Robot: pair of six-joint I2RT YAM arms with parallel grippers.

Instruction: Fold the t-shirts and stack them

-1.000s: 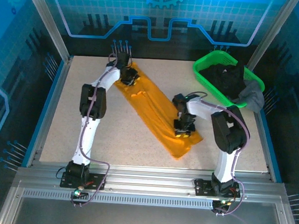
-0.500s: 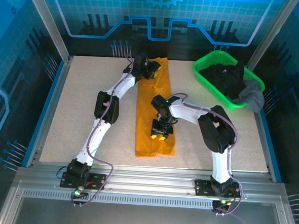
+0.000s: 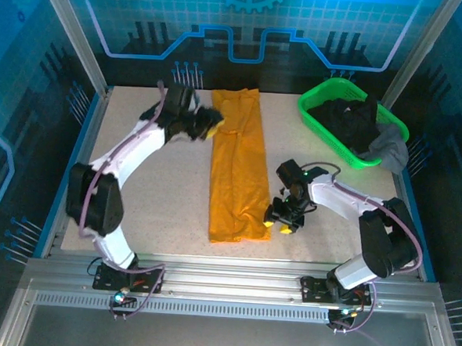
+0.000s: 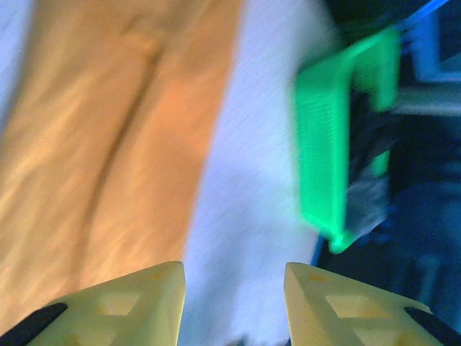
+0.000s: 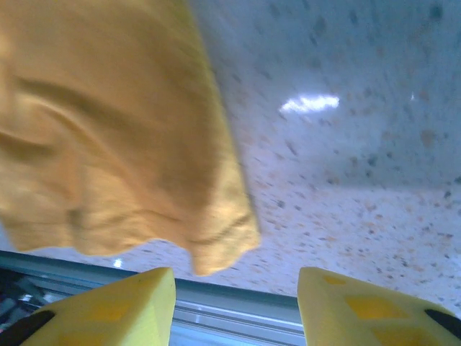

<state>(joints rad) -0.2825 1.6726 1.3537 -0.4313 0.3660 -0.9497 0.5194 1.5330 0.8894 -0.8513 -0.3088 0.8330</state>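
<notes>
Grey-white speckled desk (image 3: 150,207), seen from the top camera, carries one orange-yellow t-shirt (image 3: 237,169). The shirt is folded into a long narrow strip that runs down the middle from 12 o'clock at the far edge toward 6 o'clock near the front rail (image 3: 233,269). It lies flat, with a lengthwise crease and a few wrinkles at its near end.

At 2 o'clock a bright green plastic basket (image 3: 313,107) sits in the far right corner. It holds dark clothes (image 3: 350,121), and a grey garment (image 3: 391,150) is draped over its near right rim.

The left arm (image 3: 126,155) arcs from its base up to 11 o'clock, where the left gripper (image 3: 211,121) sits at the shirt's far left edge; it is raised well clear of the cloth. Its wrist camera shows the yellow fingers (image 4: 130,306) spread wide with nothing between them. One is over the orange cloth and the other over bare desk, with the basket blurred beyond.

The right arm (image 3: 343,197) reaches in low from 4 o'clock. The right gripper (image 3: 278,225) rests just beside the shirt's near right corner, at about 5 o'clock from the desk's centre. From the right wrist camera its fingers (image 5: 108,313) stand wide apart and empty. The shirt's rumpled corner lies on the desk ahead of them and to the left, clear of both tips.
</notes>
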